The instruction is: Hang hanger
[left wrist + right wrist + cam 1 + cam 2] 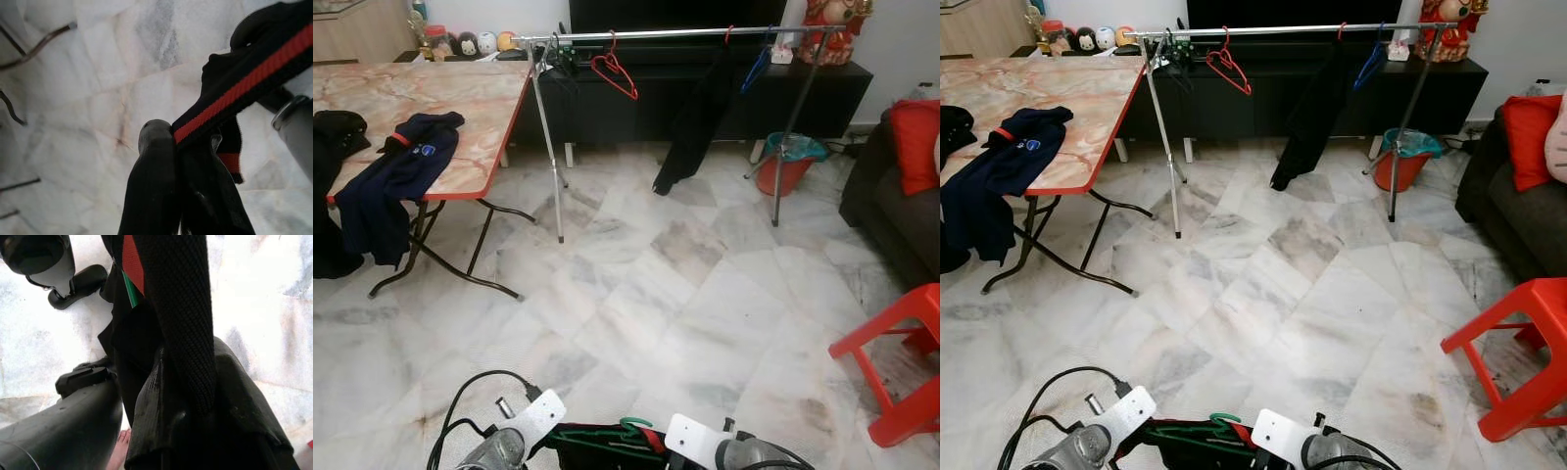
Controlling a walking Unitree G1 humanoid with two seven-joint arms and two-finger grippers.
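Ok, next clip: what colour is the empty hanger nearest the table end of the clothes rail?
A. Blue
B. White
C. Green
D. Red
D. The empty red hanger hangs on the rail near the table end; the blue hanger hangs toward the far end, beside the hanging black garment.

Marble floor (685, 294), folding table (460, 98)

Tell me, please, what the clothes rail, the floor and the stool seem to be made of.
Clothes rail: probably metal, thin silvery tube with a shine. Floor: looks like polished marble tiles, white with grey veins and faint reflections. Stool: likely moulded plastic, uniform glossy red.
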